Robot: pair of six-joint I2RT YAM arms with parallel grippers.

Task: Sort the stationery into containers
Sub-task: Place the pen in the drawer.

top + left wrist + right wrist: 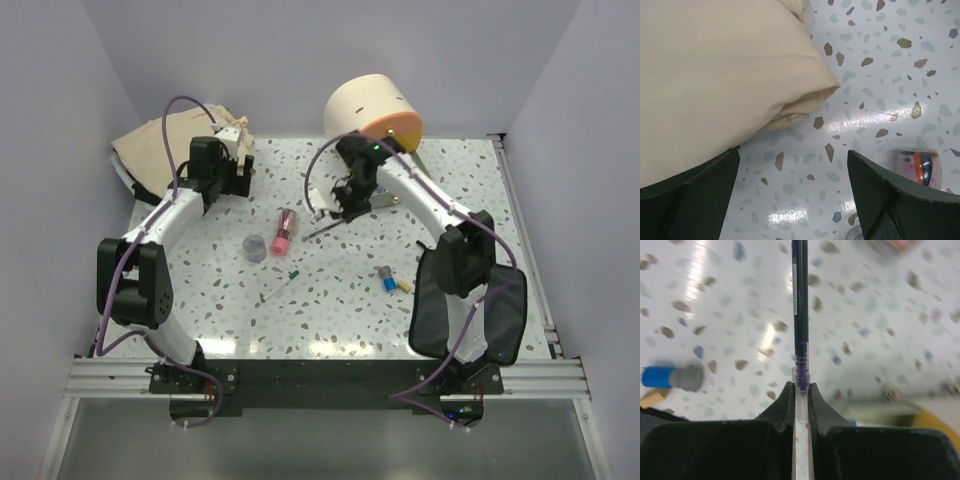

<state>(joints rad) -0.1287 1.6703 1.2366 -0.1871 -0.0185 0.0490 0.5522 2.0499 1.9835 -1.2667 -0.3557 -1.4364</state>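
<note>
My right gripper is shut on a thin dark pen, which sticks out ahead of the jaws a little above the table. Just behind it stands the cream cylindrical box with its orange drawer. The flat black pouch lies at the near right, under the right arm. On the table lie a pink tube, a grey pot, a green-capped pen and small blue and yellow pieces. My left gripper hangs open and empty at the back left.
A beige cloth bag lies in the back left corner, its edge beside my left fingers. The pink tube shows past the left gripper's right finger. White walls close the table on three sides.
</note>
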